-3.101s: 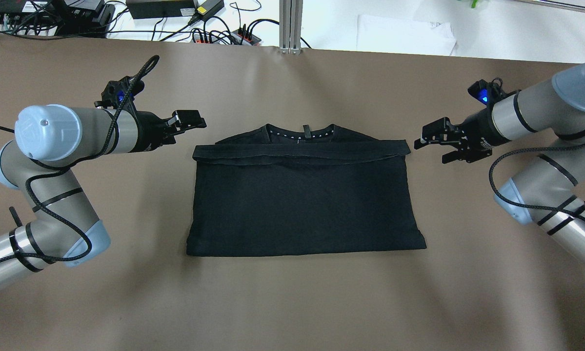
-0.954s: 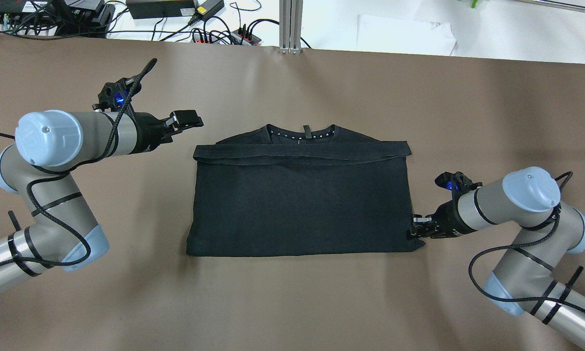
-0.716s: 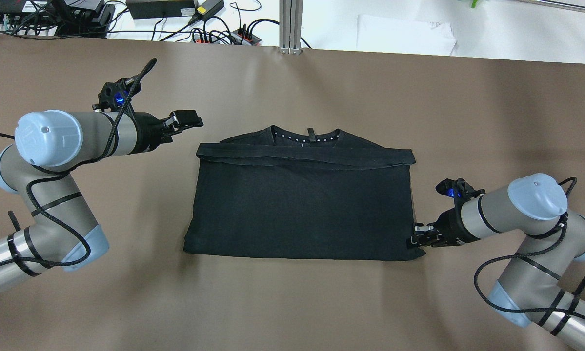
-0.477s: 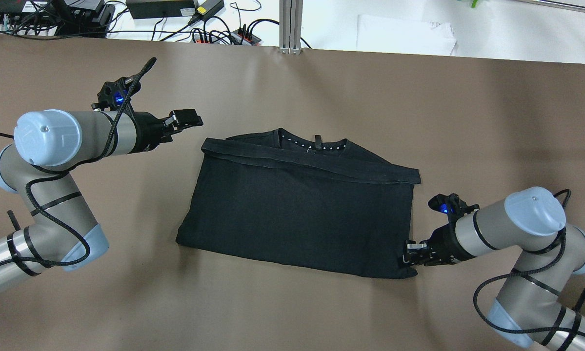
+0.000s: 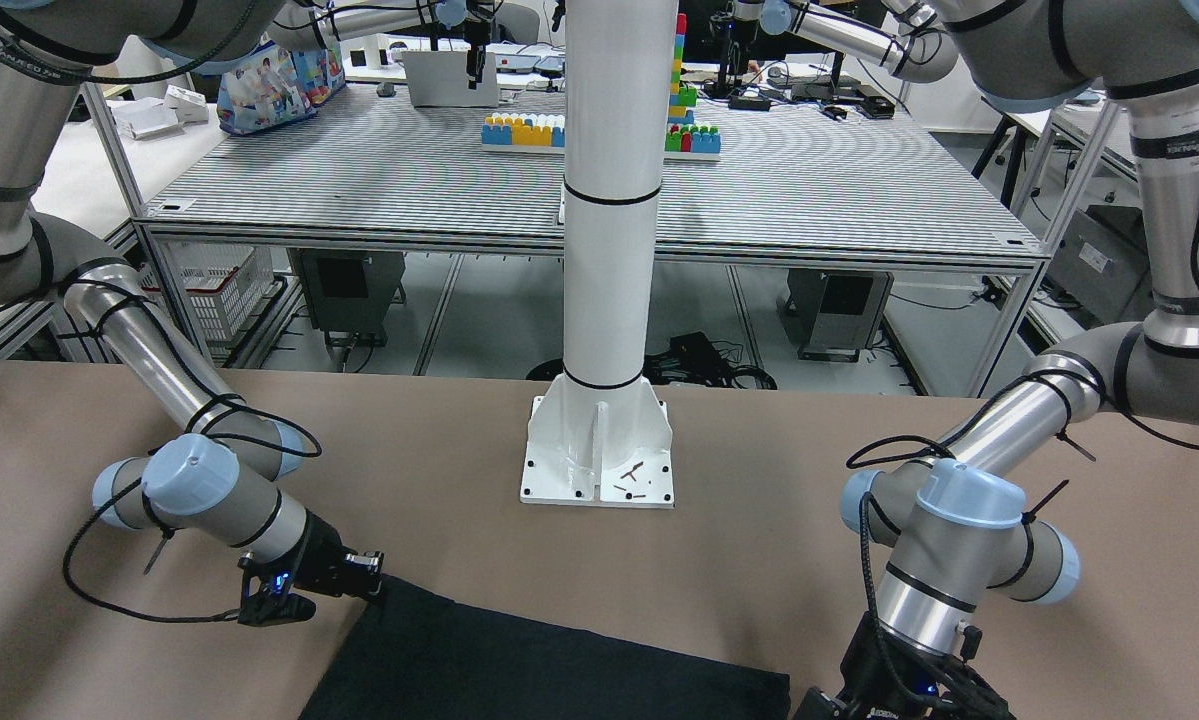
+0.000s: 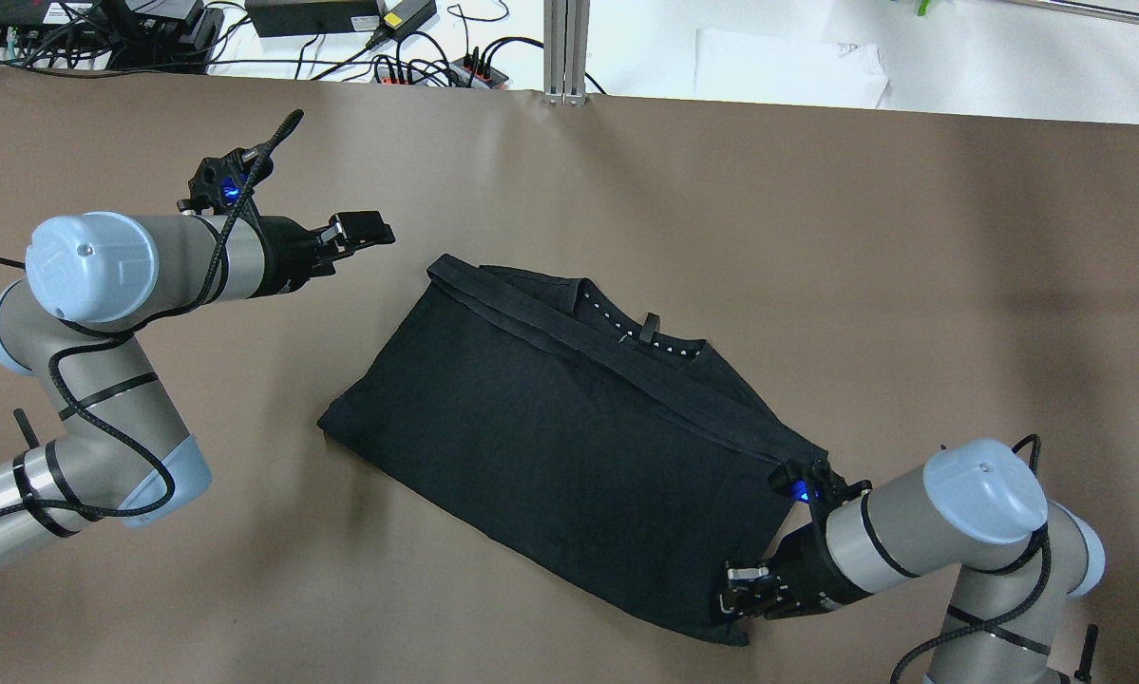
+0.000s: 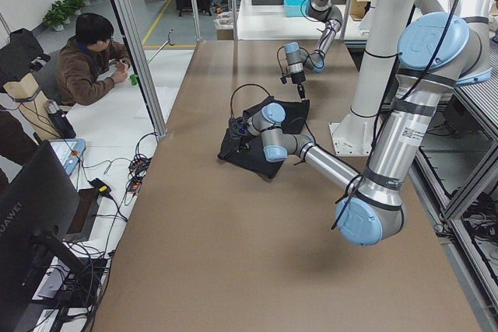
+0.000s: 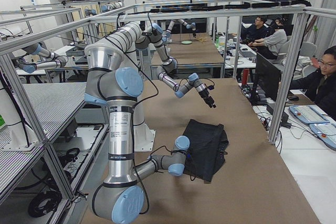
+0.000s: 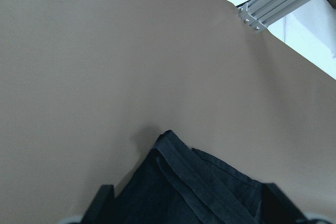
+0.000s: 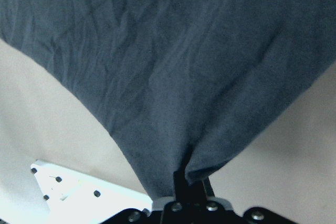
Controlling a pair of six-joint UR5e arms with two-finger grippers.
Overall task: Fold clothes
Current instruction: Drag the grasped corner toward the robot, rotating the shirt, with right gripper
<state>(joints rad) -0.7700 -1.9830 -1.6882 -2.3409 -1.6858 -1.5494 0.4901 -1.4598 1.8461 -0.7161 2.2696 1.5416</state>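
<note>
The clothes [image 6: 550, 446] are one black garment of soft, matte knit, folded into a rough rectangle. It lies on the smooth brown desk [image 6: 863, 237], set at a slant: in the overhead view its long edges run from upper left to lower right. A flat stitched hem band [image 6: 569, 342] crosses the far long side. Behind it shows the curved neckline [image 6: 640, 332], edged with a row of small white marks and carrying a short black loop. Most of the cloth lies flat, with only faint creases.

The right tool [image 6: 732, 591] is clamped on the garment's near corner on the robot's right. In the right wrist view the cloth is drawn into a tight pucker where it is pinched, and wrinkles fan out from that spot.

The left tool [image 6: 365, 228] hangs above the desk, apart from the garment and off its far left corner. Its fingers are spread wide with nothing between them. In the left wrist view the two dark fingertips [image 9: 101, 205] frame the garment's pointed corner and its layered hems.

A glossy white round pillar [image 5: 609, 200] stands on a square bolted base plate [image 5: 599, 455] at the robot's side of the desk, apart from the cloth.
</note>
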